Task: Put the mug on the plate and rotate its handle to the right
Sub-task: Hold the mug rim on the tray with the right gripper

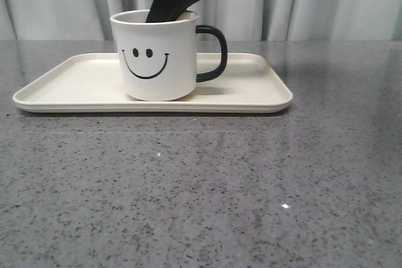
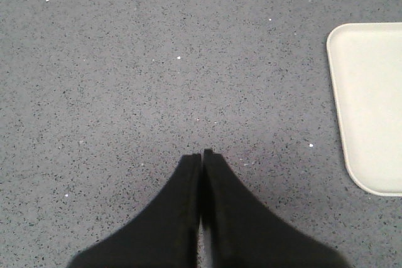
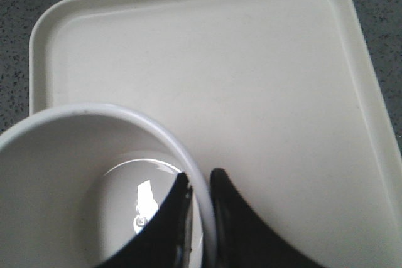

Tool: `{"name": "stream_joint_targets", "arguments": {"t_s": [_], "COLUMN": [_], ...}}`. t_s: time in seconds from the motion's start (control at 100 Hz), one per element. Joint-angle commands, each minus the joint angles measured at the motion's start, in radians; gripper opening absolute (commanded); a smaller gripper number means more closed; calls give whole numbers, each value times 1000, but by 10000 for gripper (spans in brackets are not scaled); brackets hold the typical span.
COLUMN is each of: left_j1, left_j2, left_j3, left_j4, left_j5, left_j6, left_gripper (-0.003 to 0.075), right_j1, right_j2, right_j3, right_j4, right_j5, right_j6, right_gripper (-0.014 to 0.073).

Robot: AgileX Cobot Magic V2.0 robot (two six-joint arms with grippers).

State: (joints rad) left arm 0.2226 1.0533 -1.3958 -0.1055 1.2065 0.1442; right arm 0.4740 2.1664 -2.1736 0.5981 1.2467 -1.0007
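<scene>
Mug (image 1: pixel 154 54) upright on plate (image 1: pixel 251 92), right tool (image 3: pixel 200 196) pinching its rim, handle (image 1: pixel 212 53) rightward

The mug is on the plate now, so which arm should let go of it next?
The right gripper: it pinches the mug rim. The left gripper is shut over bare table, beside the plate.

You see the mug (image 1: pixel 156 54) standing on the plate (image 1: pixel 75 86), towards its front edge, handle (image 1: pixel 213 53) to the right; the plate rests on the bench (image 1: pixel 201 186).
</scene>
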Motion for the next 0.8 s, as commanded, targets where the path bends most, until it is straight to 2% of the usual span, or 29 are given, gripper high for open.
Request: {"name": "stream_joint_targets", "arguments": {"t_s": [0.0,0.41,0.63,0.79], "left_j1": [4,4,4,4], "left_j2": [-14,-14,-14,-14], "left_j3": [-26,-26,-26,-26], "left_j4": [-15,-15,-16,-17], "left_j5": [-63,-63,-63,-63], "left_j6": [-2,-2,-2,-2], "left_gripper": [-20,-20,-20,-20], "right_j1": [0,0,0,0], "right_j2": [-61,-61,-61,-61], "right_j3": [-27,-27,-27,-27], "right_j4": [30,26,26,26], "right_j5": [89,89,89,89], "right_j6": [-8,-7,2,5], "right_gripper": [-65,-62,72,100]}}
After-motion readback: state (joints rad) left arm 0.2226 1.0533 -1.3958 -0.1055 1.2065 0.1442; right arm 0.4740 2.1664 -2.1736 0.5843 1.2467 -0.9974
